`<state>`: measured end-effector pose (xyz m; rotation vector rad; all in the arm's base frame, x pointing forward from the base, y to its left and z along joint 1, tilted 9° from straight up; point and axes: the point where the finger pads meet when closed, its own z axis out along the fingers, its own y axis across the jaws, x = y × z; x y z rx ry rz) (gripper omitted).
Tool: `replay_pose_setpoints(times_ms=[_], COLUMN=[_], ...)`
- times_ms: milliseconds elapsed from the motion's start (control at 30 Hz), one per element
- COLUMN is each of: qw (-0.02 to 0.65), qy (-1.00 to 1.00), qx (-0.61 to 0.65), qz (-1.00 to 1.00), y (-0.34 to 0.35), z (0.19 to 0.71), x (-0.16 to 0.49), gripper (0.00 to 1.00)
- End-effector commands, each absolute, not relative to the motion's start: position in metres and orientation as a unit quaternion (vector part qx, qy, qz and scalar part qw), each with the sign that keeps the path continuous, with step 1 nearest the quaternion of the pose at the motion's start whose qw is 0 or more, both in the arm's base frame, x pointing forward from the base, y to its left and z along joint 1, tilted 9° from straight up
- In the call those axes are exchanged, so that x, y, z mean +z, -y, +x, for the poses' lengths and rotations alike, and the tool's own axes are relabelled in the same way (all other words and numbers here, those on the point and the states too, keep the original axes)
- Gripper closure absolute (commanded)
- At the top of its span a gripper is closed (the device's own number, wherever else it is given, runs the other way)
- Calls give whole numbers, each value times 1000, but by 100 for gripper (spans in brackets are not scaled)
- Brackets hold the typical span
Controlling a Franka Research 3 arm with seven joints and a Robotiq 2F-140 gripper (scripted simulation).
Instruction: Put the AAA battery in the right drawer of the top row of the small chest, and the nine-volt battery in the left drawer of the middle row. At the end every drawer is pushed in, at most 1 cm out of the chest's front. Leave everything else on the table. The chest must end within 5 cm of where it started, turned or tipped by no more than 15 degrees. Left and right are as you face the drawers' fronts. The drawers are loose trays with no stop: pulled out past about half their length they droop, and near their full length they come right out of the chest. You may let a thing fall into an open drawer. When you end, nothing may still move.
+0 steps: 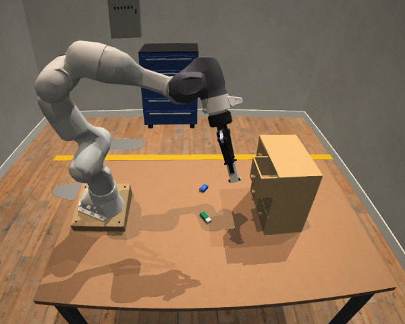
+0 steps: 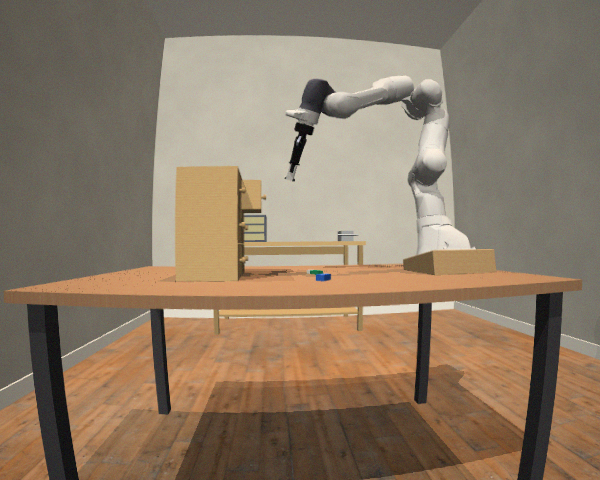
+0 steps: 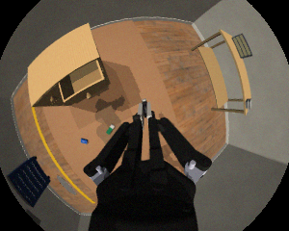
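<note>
My gripper point(image 1: 234, 179) point(image 2: 289, 179) point(image 3: 144, 108) is shut on what looks like the AAA battery; only small dark ends show at the fingertips. It hangs in the air on the robot's side of the chest point(image 1: 297, 151) point(image 2: 206, 222) point(image 3: 63, 58). The top-right drawer point(image 2: 251, 195) point(image 3: 95, 88) stands out of the front; nothing shows in its visible inside. The middle-left drawer's knob point(image 2: 244, 225) is close to the front, which looks pushed in. The blue nine-volt battery point(image 1: 204, 187) point(image 2: 323, 277) point(image 3: 84, 141) lies on the table.
A green block with a white end point(image 1: 205, 216) point(image 2: 316, 271) point(image 3: 110, 129) lies on the table near the nine-volt battery, between the robot's base and the chest. The chest's knobs face the robot. The blue cabinet point(image 1: 169, 90) and the back bench point(image 2: 300, 243) stand away from the table.
</note>
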<state>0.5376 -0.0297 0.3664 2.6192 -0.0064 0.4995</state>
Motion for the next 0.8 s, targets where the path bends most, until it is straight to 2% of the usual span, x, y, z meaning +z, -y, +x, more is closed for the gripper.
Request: replay_pose_setpoints(times_ms=[0,767], qw=[235,251], qy=[15,27], qx=[198,241], qz=[952,937], y=[29,45], z=[543,550], x=[371,380], gripper=[97,97])
